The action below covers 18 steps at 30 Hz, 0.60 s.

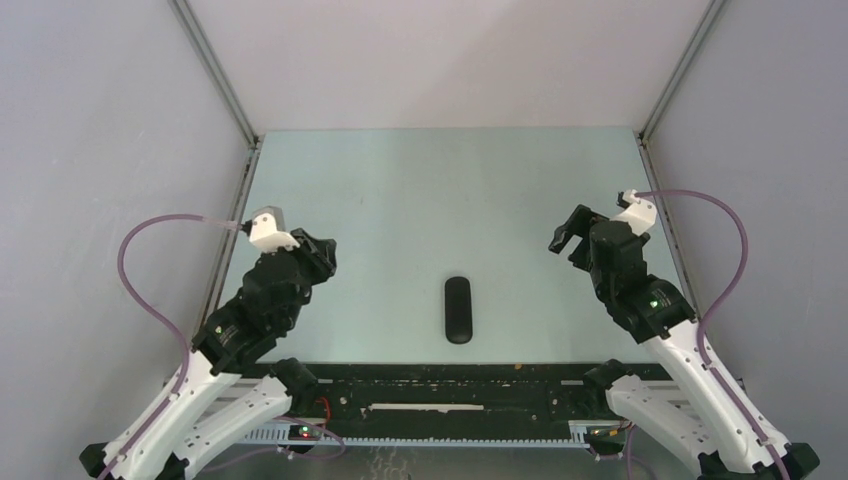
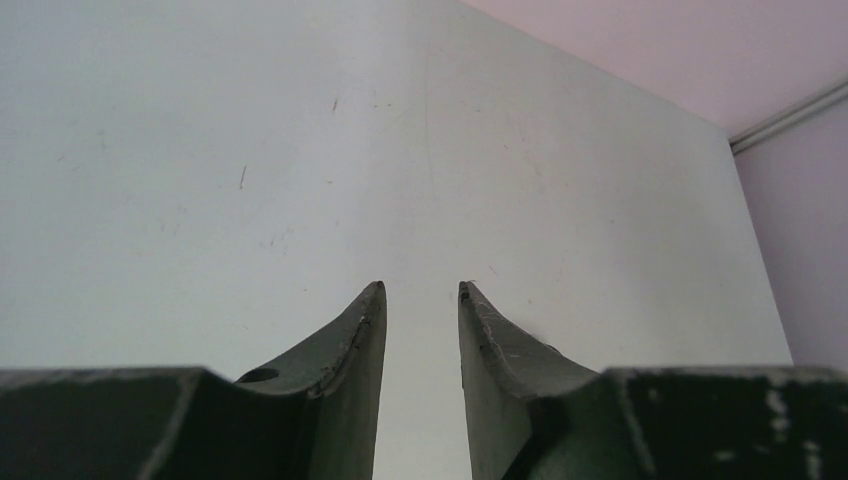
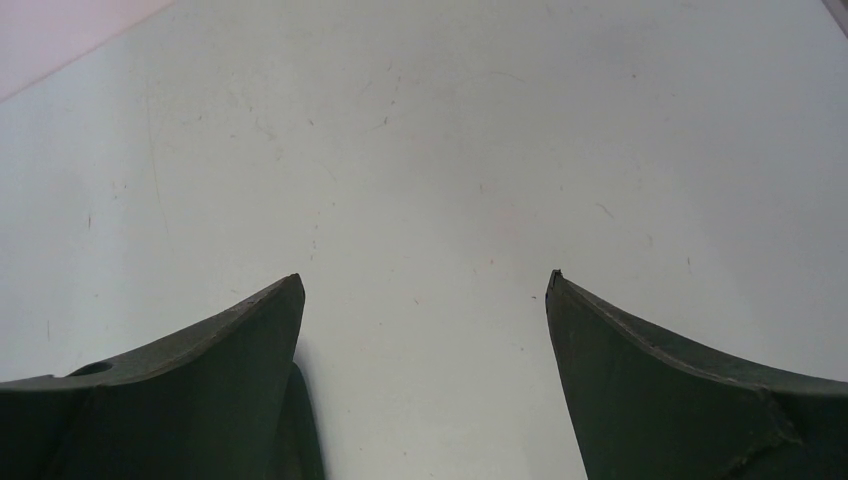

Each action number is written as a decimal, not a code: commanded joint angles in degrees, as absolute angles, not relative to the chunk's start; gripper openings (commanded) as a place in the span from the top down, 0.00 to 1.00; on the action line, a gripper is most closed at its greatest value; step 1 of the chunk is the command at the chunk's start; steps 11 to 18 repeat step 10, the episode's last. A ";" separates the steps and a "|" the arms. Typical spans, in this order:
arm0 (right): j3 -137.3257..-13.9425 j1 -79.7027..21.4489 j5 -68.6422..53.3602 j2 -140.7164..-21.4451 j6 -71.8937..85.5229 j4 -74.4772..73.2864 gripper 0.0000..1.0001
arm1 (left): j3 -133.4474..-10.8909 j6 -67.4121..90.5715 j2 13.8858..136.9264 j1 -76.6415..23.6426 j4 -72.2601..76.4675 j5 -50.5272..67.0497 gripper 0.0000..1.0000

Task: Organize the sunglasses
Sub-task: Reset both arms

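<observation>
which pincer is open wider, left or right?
The right pincer: in its wrist view the jaws stand far apart. The left pincer shows only a narrow gap between its jaws. Neither holds anything.

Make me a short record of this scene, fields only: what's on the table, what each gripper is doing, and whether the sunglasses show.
table: pale green table, one object on it
object: oblong black case, closed, lying near the front edge between the two arms
sunglasses: not in view
left gripper: jaws slightly apart, empty, over bare table left of the case
right gripper: jaws wide open, empty, over bare table right of the case
contact: neither gripper touches the case
</observation>
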<state>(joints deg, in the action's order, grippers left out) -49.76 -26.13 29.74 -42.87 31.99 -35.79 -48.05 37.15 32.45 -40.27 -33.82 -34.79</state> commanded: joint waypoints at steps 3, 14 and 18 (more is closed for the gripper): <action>-50.01 -25.29 31.18 -42.61 33.63 -33.94 0.00 | -47.64 38.55 33.22 -40.27 -35.05 -39.18 0.63; -49.31 -24.92 31.80 -41.02 34.03 -33.80 0.01 | -47.37 38.58 33.11 -40.34 -35.45 -39.40 0.63; -49.31 -24.92 31.80 -41.02 34.03 -33.80 0.01 | -47.37 38.58 33.11 -40.34 -35.45 -39.40 0.63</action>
